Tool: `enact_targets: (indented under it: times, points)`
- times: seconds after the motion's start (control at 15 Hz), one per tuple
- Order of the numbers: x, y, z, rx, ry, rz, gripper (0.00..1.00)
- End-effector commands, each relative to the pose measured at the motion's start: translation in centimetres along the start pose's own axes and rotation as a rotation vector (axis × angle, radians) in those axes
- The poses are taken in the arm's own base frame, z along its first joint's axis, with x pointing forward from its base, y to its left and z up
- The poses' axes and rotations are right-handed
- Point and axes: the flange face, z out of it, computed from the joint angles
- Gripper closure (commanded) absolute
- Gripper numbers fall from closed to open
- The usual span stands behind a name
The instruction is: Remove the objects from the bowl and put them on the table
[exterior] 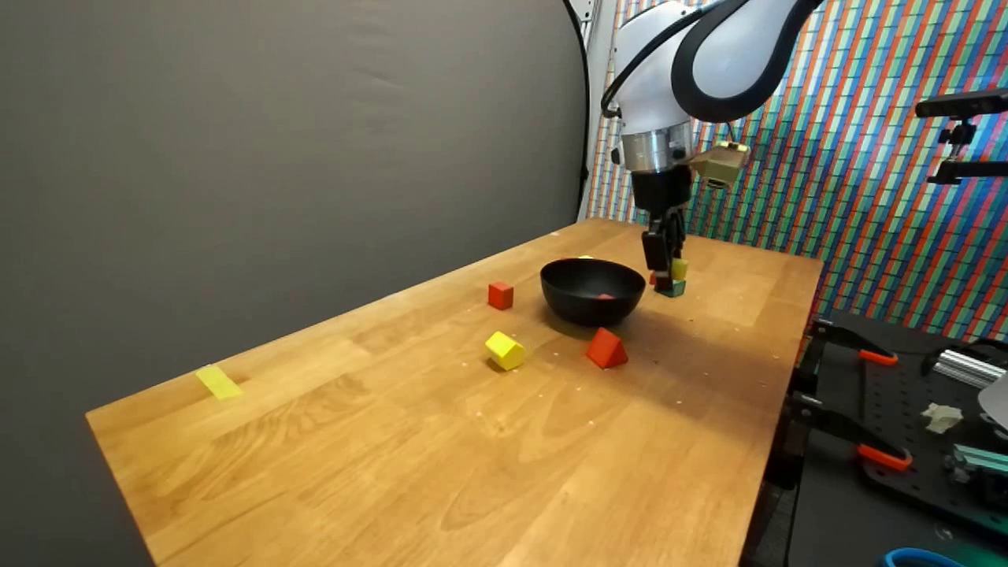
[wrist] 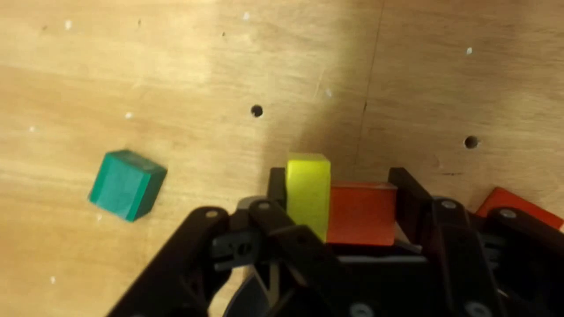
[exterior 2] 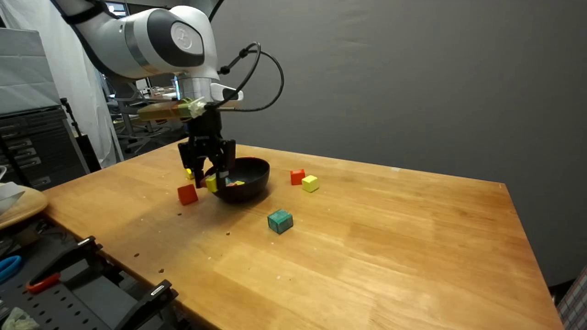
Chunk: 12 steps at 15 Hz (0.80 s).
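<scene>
While the gripper (exterior 2: 211, 184) points down just beside the black bowl (exterior 2: 253, 185) in an exterior view, I see small blocks (exterior 2: 239, 183) inside the bowl. In an exterior view, a red cube (exterior: 500, 296), a yellow block (exterior: 505, 350) and a red prism (exterior: 606, 349) lie on the table (exterior: 441, 457) nearby. In the wrist view, the fingers (wrist: 410, 202) clamp 2 blocks, a yellow piece (wrist: 307, 193) and a red piece (wrist: 362, 214), side by side.

A robotics lab, by the look of it: a white robot arm (exterior 2: 137, 50) reaches over a wooden table (exterior 2: 412, 256), clamps (exterior 2: 69, 260) and a holed black board (exterior: 894, 402) sit beside the table's long edge, a camera (exterior: 962, 104) is mounted on a bracket (exterior: 976, 170), and past the short edge stand a drawer cabinet (exterior 2: 23, 146) and a desk (exterior 2: 160, 94).
</scene>
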Motion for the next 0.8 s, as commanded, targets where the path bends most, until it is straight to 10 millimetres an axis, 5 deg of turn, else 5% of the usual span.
enact_targets:
  times: [0.0,0.33,0.4,0.6,0.73]
  points:
    - [-1.6,0.7,3.3,0.119,0.009,0.121,0.65]
    - [-1.3,0.2,6.0,0.204,0.025,0.194,0.62]
    - [-1.4,0.1,6.2,0.199,0.016,0.200,0.17]
    - [-2.5,0.1,5.6,0.143,-0.011,0.213,0.02]
    - [-3.3,0.1,4.6,0.109,-0.017,0.206,0.00]
